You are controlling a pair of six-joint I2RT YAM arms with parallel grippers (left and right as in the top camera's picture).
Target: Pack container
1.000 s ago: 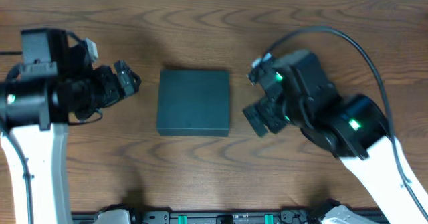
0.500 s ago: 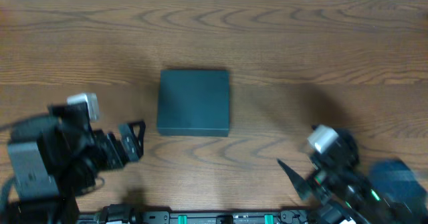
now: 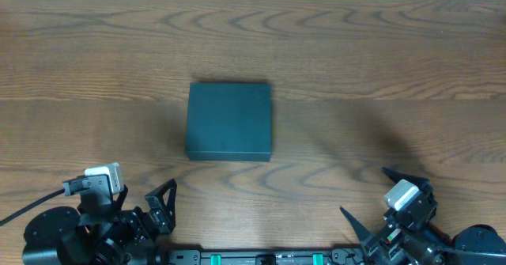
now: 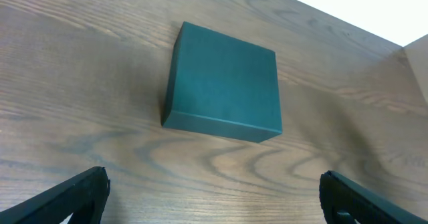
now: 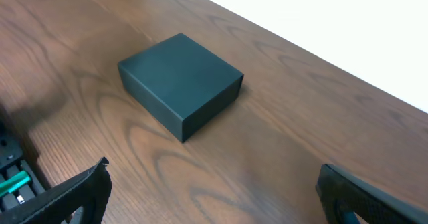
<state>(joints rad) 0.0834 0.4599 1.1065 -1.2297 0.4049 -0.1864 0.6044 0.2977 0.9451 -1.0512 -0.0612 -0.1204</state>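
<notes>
Left gripper (image 4: pixel 214 196) and right gripper (image 5: pixel 214 194) both sit at the near edge of the table (image 3: pixel 411 67), jaws spread wide and holding nothing, one at the near left corner and one at the near right. Between them along the near edge runs a dark rail (image 3: pixel 237 258) with green fittings. Farther out, at mid-table and well apart from both grippers, the container (image 3: pixel 229 121) lies flat with its lid closed. It appears to be stiff matte board: probably light, rigid enough to take a firm pinch, and unlikely to slip, though the walls could dent under excess force. Take hold across two opposite side walls, or lift the lid by its free edge; which edge carries the hinge cannot be told from these views. No items for packing are in view. Nothing stands between either gripper and the container, only bare wood grain up to the far edge.
</notes>
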